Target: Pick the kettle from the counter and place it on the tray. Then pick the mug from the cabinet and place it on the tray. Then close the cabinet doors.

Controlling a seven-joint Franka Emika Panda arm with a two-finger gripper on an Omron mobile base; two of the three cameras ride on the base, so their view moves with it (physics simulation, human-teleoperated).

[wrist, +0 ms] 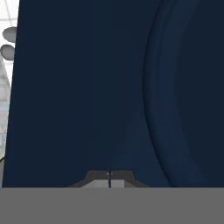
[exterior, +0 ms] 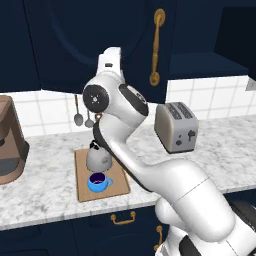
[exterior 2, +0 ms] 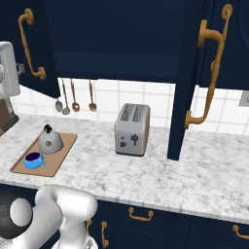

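In the hand view I see the gripper [wrist: 110, 176] with its two fingers pressed together, nothing between them, directly in front of the flat navy face of a cabinet door [wrist: 87, 87]; the arched moulding curves down the right side of that panel. I cannot tell whether the tips touch the panel. From the left base view, the arm rises from the lower right and reaches up to this door panel [exterior: 75, 40], which carries a long gold handle [exterior: 156, 47] on its right edge. The tray [exterior: 100, 175] lies on the counter [exterior: 45, 185] near its front edge, left of the toaster [exterior: 176, 126]. The kettle [exterior: 98, 157] stands upright on the far half of the tray, and the mug [exterior: 98, 183] stands just in front of it on the near half, handle to the right. In the right base view, the second cabinet door [exterior 2: 187, 73] stands open, edge-on, right of the toaster, and the dark cabinet [exterior 2: 116, 34] interior shows between the doors. Four utensils [exterior 2: 73, 97] hang on the tiled wall below it.
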